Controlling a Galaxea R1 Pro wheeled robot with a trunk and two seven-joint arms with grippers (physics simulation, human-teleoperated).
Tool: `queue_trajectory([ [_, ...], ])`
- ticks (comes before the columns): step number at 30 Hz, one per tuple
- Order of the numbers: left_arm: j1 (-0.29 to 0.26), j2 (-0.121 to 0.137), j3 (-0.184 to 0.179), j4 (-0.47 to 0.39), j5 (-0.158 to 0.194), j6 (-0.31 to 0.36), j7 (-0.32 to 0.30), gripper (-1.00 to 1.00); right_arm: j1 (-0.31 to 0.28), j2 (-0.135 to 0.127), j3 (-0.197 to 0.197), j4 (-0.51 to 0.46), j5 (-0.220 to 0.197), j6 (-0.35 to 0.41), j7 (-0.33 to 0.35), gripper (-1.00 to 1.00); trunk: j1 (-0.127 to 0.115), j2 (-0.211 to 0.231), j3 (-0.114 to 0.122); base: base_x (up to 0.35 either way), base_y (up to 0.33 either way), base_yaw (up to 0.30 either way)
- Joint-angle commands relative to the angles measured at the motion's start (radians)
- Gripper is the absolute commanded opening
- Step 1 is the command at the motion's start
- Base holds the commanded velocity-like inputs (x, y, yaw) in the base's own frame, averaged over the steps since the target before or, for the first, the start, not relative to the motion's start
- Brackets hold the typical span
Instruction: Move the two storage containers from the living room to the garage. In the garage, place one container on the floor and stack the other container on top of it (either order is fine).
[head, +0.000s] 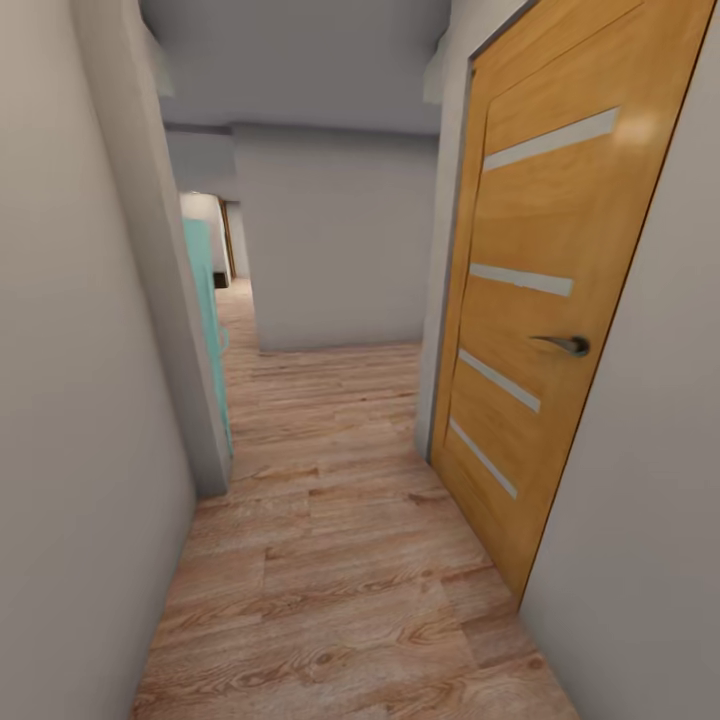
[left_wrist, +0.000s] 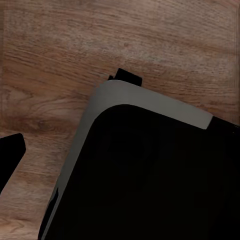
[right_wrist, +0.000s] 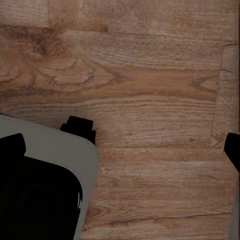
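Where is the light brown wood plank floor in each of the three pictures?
Head view: the light brown wood plank floor runs along the hallway, past the orange wooden door.
Left wrist view: the planks lie behind the robot's dark grey-edged base.
Right wrist view: the planks lie beside that base.
Shared landmark: the base.

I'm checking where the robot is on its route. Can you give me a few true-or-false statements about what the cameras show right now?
1. The floor is light wood planking. True.
2. A wooden door with a metal handle stands on the right of the hallway. True.
3. That door hangs wide open into a garage. False: it sits closed in its frame, and no garage appears.
4. A teal panel shows past the left wall's corner. True.
5. The passage ahead is blocked by an orange bin. False: wood floor runs on to a plain grey wall.
6. The right wrist camera looks down on concrete. False: it shows wood planks.
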Motion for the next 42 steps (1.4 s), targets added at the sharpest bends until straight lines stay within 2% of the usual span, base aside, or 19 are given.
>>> queue_trajectory([
  [1,0.0,-0.001,0.006,-0.001,0.0,0.003,0.0,1.0,-0.001,0.001,0.008,0.003,-0.01,-0.006,0.003,1.0,0.001,0.0,-0.001,0.326,0.0,0.001],
  [23,0.0,-0.001,0.006,0.001,0.0,0.003,-0.001,1.0,-0.001,0.002,0.01,0.003,-0.01,-0.003,0.003,1.0,0.001,0.0,-0.001,0.326,0.0,0.006],
  [42,0.0,-0.001,0.005,0.001,-0.001,0.003,-0.001,1.0,-0.001,0.002,0.01,0.003,-0.01,-0.006,0.003,1.0,0.001,0.0,-0.007,0.326,0.0,0.193],
])
